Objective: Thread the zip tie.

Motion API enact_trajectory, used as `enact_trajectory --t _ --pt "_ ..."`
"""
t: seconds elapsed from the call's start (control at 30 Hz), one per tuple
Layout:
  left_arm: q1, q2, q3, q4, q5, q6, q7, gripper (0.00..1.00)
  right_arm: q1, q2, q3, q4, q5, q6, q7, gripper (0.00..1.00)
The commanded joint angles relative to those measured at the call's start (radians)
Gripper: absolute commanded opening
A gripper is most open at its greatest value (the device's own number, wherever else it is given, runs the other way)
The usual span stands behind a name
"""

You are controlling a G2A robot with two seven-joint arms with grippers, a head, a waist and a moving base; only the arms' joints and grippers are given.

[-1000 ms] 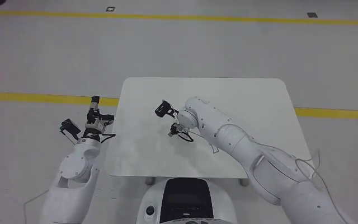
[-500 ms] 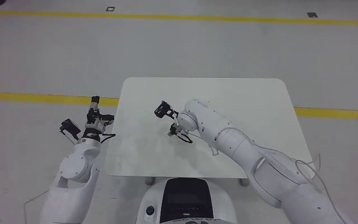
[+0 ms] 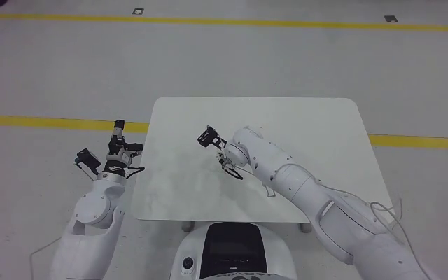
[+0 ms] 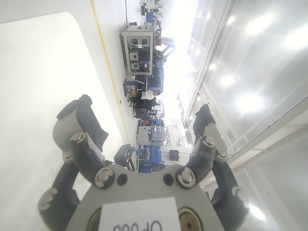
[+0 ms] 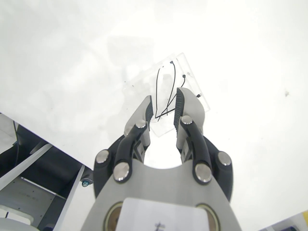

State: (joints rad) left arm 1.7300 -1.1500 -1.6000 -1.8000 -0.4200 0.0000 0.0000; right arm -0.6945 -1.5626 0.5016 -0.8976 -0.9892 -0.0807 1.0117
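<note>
Right claw (image 5: 164, 96), released: the jaws stand apart with nothing between the ribbed pads (image 5: 178, 102), poised over the near corner of a clear tray (image 5: 190, 73) in which several black zip ties (image 5: 174, 76) lie. The tails of the ties cross directly between the fingertips, while their heads lie farther ahead of the claw; whether the pads already touch the tray cannot be told. Likely failures: closing here could gather two crossed tails at once, or pinch the tray's rim with them and lift or slide the light tray; a single thin tail could also slip out of the pads. Ahead of the claw and to both its sides the white table (image 5: 72, 49) lies open, giving free room; behind it and to one side the table's edge runs near, toward the robot. Left claw (image 4: 144, 104), likewise released and holding nothing, sits well apart, just off the table's side edge.
</note>
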Motion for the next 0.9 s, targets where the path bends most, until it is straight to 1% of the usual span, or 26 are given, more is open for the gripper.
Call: enact_trajectory --t 0.0,0.07,0.17,0.43,0.53,0.67,0.8,0.87 --pt "0.0 0.0 0.0 0.0 0.0 0.0 0.0 1.0 -0.005 -0.001 0.003 0.001 -0.005 0.001 -0.002 0.09" --pt "0.0 0.0 0.0 0.0 0.0 0.0 0.0 1.0 -0.009 -0.002 0.004 0.007 -0.009 0.0 0.002 0.05" --pt "0.0 0.0 0.0 0.0 0.0 0.0 0.0 1.0 -0.011 -0.007 0.005 0.019 -0.008 -0.01 0.012 0.04" --pt "0.0 0.0 0.0 0.0 0.0 0.0 0.0 1.0 -0.007 -0.027 -0.004 0.058 0.006 -0.067 0.051 0.03" --pt "0.0 0.0 0.0 0.0 0.0 0.0 0.0 1.0 -0.003 -0.035 -0.007 0.082 0.009 -0.077 0.061 0.0" --pt "0.0 0.0 0.0 0.0 0.0 0.0 0.0 1.0 0.005 -0.046 -0.007 0.108 0.014 -0.083 0.067 0.0" --pt "0.0 0.0 0.0 0.0 0.0 0.0 0.0 1.0 0.009 -0.053 -0.005 0.117 0.012 -0.081 0.075 0.0" --pt "0.0 0.0 0.0 0.0 0.0 0.0 0.0 1.0 0.01 -0.055 -0.006 0.119 0.012 -0.089 0.097 0.0"
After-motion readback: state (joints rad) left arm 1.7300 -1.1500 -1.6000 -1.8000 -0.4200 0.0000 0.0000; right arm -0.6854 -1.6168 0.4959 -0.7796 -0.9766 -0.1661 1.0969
